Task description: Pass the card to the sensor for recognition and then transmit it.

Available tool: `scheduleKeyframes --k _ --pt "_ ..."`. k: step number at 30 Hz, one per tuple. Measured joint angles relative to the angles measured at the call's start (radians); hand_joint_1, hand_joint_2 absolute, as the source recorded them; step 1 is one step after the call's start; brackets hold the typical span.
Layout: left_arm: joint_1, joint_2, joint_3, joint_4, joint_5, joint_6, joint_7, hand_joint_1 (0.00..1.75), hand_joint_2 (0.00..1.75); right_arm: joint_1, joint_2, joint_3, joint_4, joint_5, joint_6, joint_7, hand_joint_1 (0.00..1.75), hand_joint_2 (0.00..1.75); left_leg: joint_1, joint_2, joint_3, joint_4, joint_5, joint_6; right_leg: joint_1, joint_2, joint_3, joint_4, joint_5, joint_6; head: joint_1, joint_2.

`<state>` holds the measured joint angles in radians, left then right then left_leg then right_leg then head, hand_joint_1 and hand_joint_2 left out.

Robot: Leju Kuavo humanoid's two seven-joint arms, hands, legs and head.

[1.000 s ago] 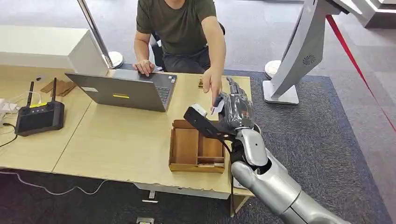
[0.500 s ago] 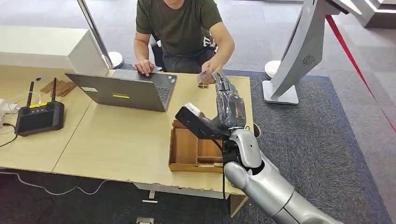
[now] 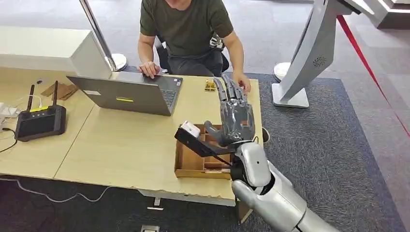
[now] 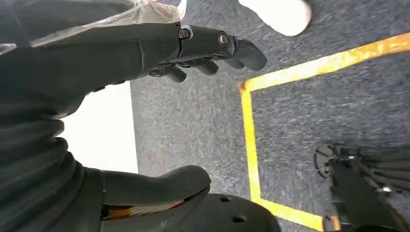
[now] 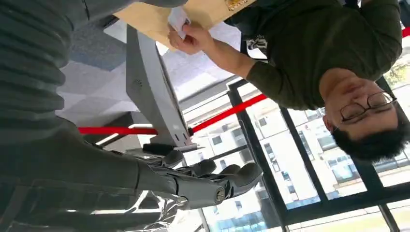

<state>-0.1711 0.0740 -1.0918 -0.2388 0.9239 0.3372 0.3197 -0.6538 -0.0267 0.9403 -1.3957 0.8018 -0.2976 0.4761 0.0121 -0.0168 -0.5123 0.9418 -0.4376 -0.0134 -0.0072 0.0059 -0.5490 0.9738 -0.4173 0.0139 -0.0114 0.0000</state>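
The robot's right hand [image 3: 235,113] is raised over the far right end of the wooden desk [image 3: 121,140], fingers [image 3: 227,89] stretched out straight and apart, thumb off to one side, holding nothing. Just past its fingertips, a seated person's hand [image 5: 189,37] pinches the white card [image 5: 178,19] at the desk's edge. Directly below the palm sits a shallow cardboard tray [image 3: 200,157] with dividers; a small brown item [image 3: 210,86] lies on the desk near the fingertips. Farther off to the hand's left are an open grey laptop [image 3: 130,93] and a black box with two aerials [image 3: 40,121]. Grey carpet and a white stand [image 3: 309,53] lie to the right. The left hand [image 4: 145,111] hangs over grey floor marked with yellow tape [image 4: 251,130], fingers loosely spread and empty.
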Motion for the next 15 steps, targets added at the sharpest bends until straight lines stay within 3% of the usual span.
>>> scheduleKeyframes --k 6,11,15 --pt "0.028 0.005 0.004 0.0 0.033 0.0 -0.045 0.0 1.75 0.121 -0.071 -0.011 -0.167 0.077 0.058 0.007 0.0 1.75 0.0 0.0 0.001 0.0 0.0 0.0 0.0 0.0 0.0 -0.001 0.0 0.0 0.0 0.0" --pt "0.063 0.014 0.011 0.002 0.056 0.003 -0.083 0.0 1.75 0.276 -0.148 -0.037 -0.317 0.116 0.057 -0.02 0.0 1.75 0.0 0.0 0.0 0.0 -0.001 0.0 0.0 0.001 0.0 -0.001 0.0 0.0 0.0 0.0" --pt "0.069 0.017 0.016 0.004 0.059 0.003 -0.084 0.0 1.75 0.314 -0.18 -0.051 -0.387 0.12 0.057 -0.028 0.0 1.75 0.0 0.001 0.0 0.0 -0.001 0.0 0.0 0.001 0.0 -0.001 0.0 0.0 0.0 0.0"
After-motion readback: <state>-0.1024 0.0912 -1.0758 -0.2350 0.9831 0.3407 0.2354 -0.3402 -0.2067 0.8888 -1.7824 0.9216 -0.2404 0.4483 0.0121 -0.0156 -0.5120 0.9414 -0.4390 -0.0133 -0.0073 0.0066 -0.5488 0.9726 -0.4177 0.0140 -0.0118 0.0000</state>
